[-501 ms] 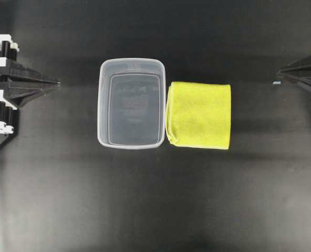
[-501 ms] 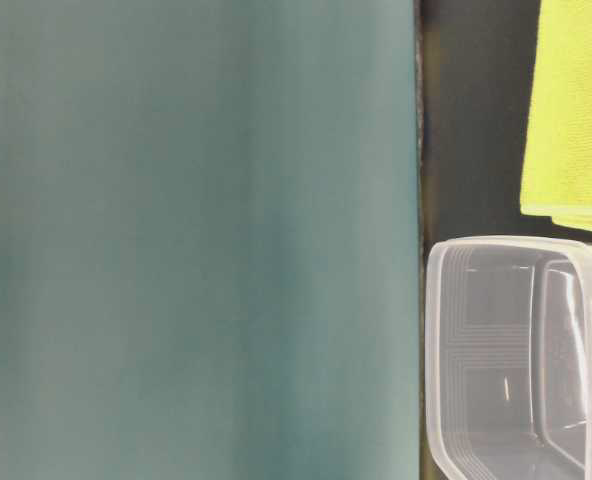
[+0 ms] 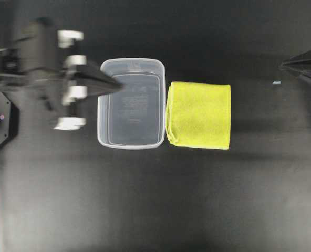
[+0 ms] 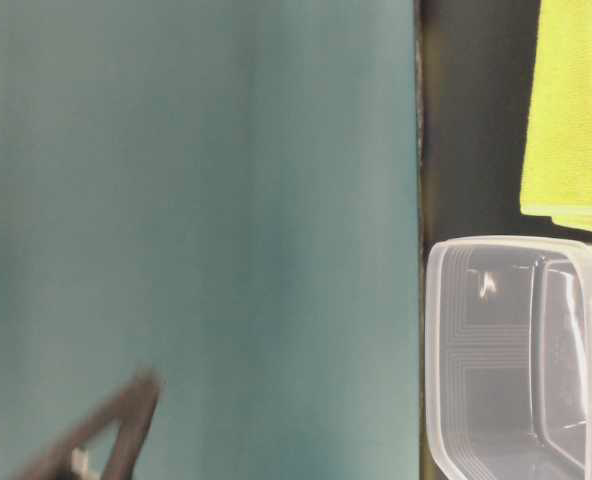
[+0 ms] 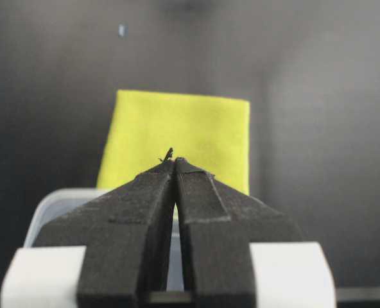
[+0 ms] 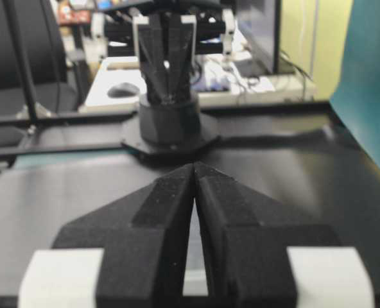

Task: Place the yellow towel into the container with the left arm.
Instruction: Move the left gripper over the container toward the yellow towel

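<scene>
The yellow towel (image 3: 198, 115) lay flat and folded near the middle of the black table (image 3: 155, 210), its long side touching or just beside the clear container (image 3: 131, 103). The container sat empty between the towel and the left gripper (image 3: 116, 86), whose jaws were pressed together with nothing held, their tip over the container's rim on the side away from the towel. In the left wrist view the closed tip of the left gripper (image 5: 174, 160) pointed straight at the towel (image 5: 177, 138), with the container's pale rim (image 5: 52, 205) just below it.

The step in hand looked like the reach, not yet a grasp. To do it well, the left arm would need to pass over the container without clipping its rim, open its jaws wide before coming down, and pinch the towel near the folded edge next to the container, where the layers were thickest. A bite through all the layers would keep the cloth from unfolding on the lift. The lift should clear the rim, since the light tub would likely slide if dragged against.

The right gripper (image 6: 194, 168) rested at the table's far edge, jaws shut and empty, well apart from both things.
</scene>
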